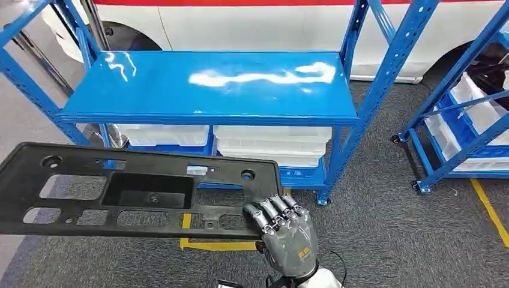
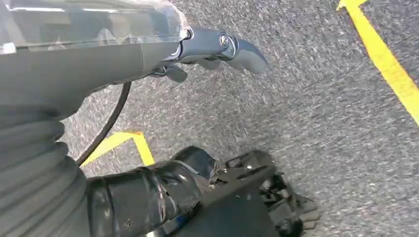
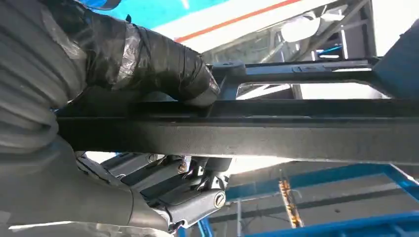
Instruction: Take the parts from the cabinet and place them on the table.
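Here our right hand (image 1: 287, 234) clamps the near-right corner of the black panel (image 1: 138, 191), thumb on one face and fingers on the other, held in front of the blue rack (image 1: 207, 84). Left hand (image 2: 217, 47) hangs, fingers apparently empty. We should keep the panel level, since its long unsupported end could sag.

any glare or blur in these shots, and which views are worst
Head view: white glare streaks across the glossy blue shelf top; the black plastic panel with cut-outs and the right hand are sharp. Left wrist view: the grey speckled floor is smeared by blur. Right wrist view: backlit, with blown-out white behind the dark panel edge.
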Motion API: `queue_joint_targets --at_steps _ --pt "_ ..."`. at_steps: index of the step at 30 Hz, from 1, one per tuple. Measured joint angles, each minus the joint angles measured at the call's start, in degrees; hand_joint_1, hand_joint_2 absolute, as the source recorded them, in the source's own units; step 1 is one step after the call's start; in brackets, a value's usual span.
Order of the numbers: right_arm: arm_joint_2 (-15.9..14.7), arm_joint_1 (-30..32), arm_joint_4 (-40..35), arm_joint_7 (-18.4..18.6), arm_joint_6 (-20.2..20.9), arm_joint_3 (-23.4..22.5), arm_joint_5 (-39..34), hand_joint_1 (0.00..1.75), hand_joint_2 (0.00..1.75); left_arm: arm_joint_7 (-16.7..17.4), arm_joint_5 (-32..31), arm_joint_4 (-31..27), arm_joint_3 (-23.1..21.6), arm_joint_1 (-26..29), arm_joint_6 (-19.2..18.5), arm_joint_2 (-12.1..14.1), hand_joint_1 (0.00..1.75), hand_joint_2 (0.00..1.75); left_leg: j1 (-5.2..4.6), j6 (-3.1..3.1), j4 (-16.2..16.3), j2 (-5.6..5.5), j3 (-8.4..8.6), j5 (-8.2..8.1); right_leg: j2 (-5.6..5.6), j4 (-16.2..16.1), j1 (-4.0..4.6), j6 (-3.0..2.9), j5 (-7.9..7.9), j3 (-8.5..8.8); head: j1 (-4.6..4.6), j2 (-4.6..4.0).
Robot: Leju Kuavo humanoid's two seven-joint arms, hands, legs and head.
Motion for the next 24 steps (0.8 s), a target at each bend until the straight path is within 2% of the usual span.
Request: queue_joint_targets --at_steps 1,2,3,4,5,6,7,8,10,11,12,14,15,16,17,18,20,21,22,23,24 --pt "-0.1 0.0 0.0 0.0 0.0 0.0 0.0 1.75 1.75 0.0 0.0 0.0 0.0 0.0 -0.1 -0.1 0.00 1.75 0.64 0.43 -0.8 0.31 0.29 0.93 0.08 0.6 -0.07 0.24 -0.56 -0.29 0.02 0.00" --pt "-0.1 0.0 0.0 0.1 0.0 0.0 0.0 1.75 1.75 0.0 0.0 0.0 0.0 -0.1 -0.2 -0.1 0.00 1.75 0.52 0.92 -1.0 0.34 -0.21 1.39 0.10 2.2 0.05 0.42 -2.82 -1.12 0.13 -0.02" --pt "-0.1 0.0 0.0 0.1 0.0 0.0 0.0 1.75 1.75 -0.1 0.0 0.0 0.0 -0.2 -0.2 -0.1 0.00 1.75 0.51 1.20 -0.9 0.38 -0.79 1.82 0.16 5.9 -0.05 0.57 -5.82 -2.53 0.09 0.00" --pt "-0.2 0.1 0.0 0.1 0.0 0.0 0.0 1.75 1.75 -0.1 0.0 0.0 0.0 -0.1 -0.2 -0.1 0.00 1.75 0.45 1.21 -0.8 0.40 -1.27 2.06 0.15 10.1 -0.11 0.78 -8.35 -3.99 0.13 0.00" --pt "-0.2 0.1 0.1 0.1 0.0 0.0 -0.1 1.75 1.75 -0.1 0.0 0.0 0.0 -0.1 -0.2 -0.1 0.00 1.75 0.41 1.17 -0.6 0.43 -1.80 2.26 0.14 13.9 -0.14 0.96 -10.17 -5.26 0.09 0.00" --pt "-0.2 0.1 0.2 0.2 0.0 0.0 0.0 1.75 1.75 -0.1 0.0 0.0 0.0 0.0 -0.2 -0.1 0.00 1.75 0.41 1.14 -0.3 0.43 -2.37 2.43 0.13 16.2 -0.18 1.08 -10.82 -5.78 0.11 0.00" --pt "-0.2 0.1 0.2 0.2 0.0 0.0 0.1 1.75 1.75 -0.1 0.0 0.0 0.0 0.1 -0.2 -0.1 0.00 1.75 0.42 1.05 0.0 0.44 -2.88 2.54 0.12 15.6 -0.31 1.15 -10.04 -4.88 0.11 0.00" --pt "-0.2 0.2 0.3 0.2 0.0 0.0 0.2 1.75 1.75 -0.1 0.0 0.0 0.0 0.1 -0.2 -0.1 0.00 1.75 0.42 1.00 0.4 0.43 -3.26 2.60 0.12 12.8 -0.43 1.12 -8.46 -2.84 0.11 0.00" --pt "-0.2 0.1 0.3 0.2 0.0 0.0 0.3 1.75 1.75 -0.1 0.0 0.0 0.0 0.1 -0.2 -0.2 0.00 1.75 0.45 0.85 1.2 0.38 -3.87 2.56 0.07 2.8 -0.51 0.80 -4.67 3.35 0.11 0.00" --pt "-0.2 0.1 0.3 0.2 0.0 0.0 0.3 1.75 1.75 -0.1 0.0 0.0 0.0 0.1 -0.2 -0.2 0.00 1.75 0.24 0.46 1.5 0.37 -4.25 2.64 0.07 0.9 -0.25 0.38 -5.92 4.14 0.11 0.00" --pt "-0.2 0.2 0.3 0.2 0.0 0.0 0.3 1.75 1.75 -0.1 0.0 0.0 0.0 0.1 -0.2 -0.2 0.00 1.75 0.11 0.13 1.9 0.32 -4.46 2.68 0.16 0.6 -0.07 0.11 -5.16 3.83 0.09 0.00" --pt "-0.2 0.2 0.3 0.3 0.0 0.0 0.3 1.75 1.75 -0.1 0.0 0.0 0.0 0.1 -0.2 -0.2 0.00 1.75 0.15 -0.57 1.6 0.34 -4.56 3.15 0.20 0.8 0.06 -0.36 -4.87 3.54 0.09 0.00" --pt "-0.2 0.2 0.3 0.3 0.0 0.0 0.3 1.75 1.75 -0.1 0.0 0.0 0.0 0.1 -0.2 -0.2 0.00 1.75 0.23 -0.93 1.5 0.34 -4.57 3.38 0.21 0.6 0.07 -0.81 -4.57 3.44 0.09 0.00" --pt "-0.2 0.2 0.3 0.3 0.0 0.0 0.3 1.75 1.75 -0.1 0.0 0.0 0.0 0.1 -0.2 -0.2 0.00 1.75 0.36 -0.92 1.7 0.25 -4.87 2.86 0.04 -0.1 -0.50 -1.49 -3.98 3.49 0.11 0.00" --pt "-0.2 0.2 0.3 0.3 0.0 0.0 0.3 1.75 1.75 -0.1 0.0 0.0 0.0 0.1 -0.2 -0.2 0.00 1.75 0.42 -1.32 3.4 0.06 -5.50 0.88 -0.03 -0.2 -0.46 -1.88 -3.66 3.31 0.05 0.00" --pt "-0.1 0.2 0.3 0.3 0.0 0.0 0.3 1.75 1.75 -0.1 0.0 0.0 0.0 0.1 -0.2 -0.2 0.00 1.75 0.55 -1.72 6.9 0.00 -6.85 -1.65 -0.06 -0.2 -0.48 -2.14 -3.40 2.95 0.00 0.00" --pt "-0.1 0.2 0.3 0.3 0.0 0.0 0.3 1.75 1.75 -0.1 0.0 0.0 0.0 0.2 -0.2 -0.2 0.00 1.75 0.78 -2.30 15.7 0.01 -10.20 -6.19 -0.07 -0.2 -0.37 -2.14 -2.90 2.14 0.02 0.00" --pt "-0.1 0.2 0.3 0.3 0.0 0.0 0.3 1.75 1.75 -0.1 0.0 0.0 0.0 0.3 -0.2 -0.2 0.00 1.75 0.78 -2.46 18.6 0.02 -11.09 -7.10 -0.08 -0.1 -0.37 -2.08 -2.65 1.74 0.00 0.00" --pt "-0.1 0.2 0.3 0.3 0.0 0.0 0.3 1.75 1.75 -0.1 0.0 0.0 0.0 0.3 -0.2 -0.2 0.00 1.75 0.80 -2.54 18.4 0.02 -10.58 -6.59 -0.07 -0.1 -0.37 -1.97 -2.44 1.44 0.00 0.00" --pt "-0.1 0.2 0.3 0.3 0.0 0.0 0.3 1.75 1.75 0.0 0.0 0.0 0.0 0.4 -0.2 -0.2 0.00 1.75 0.84 -2.50 15.8 0.03 -8.82 -5.03 -0.05 0.0 -0.39 -1.88 -2.27 1.22 0.00 0.00" --pt "-0.1 0.2 0.3 0.3 0.0 0.0 0.3 1.75 1.75 -0.1 0.0 0.0 0.0 0.4 -0.2 -0.2 0.00 1.75 0.84 -2.38 10.9 0.03 -5.70 -2.73 0.02 0.1 -0.41 -1.69 -2.14 1.10 0.00 0.00"
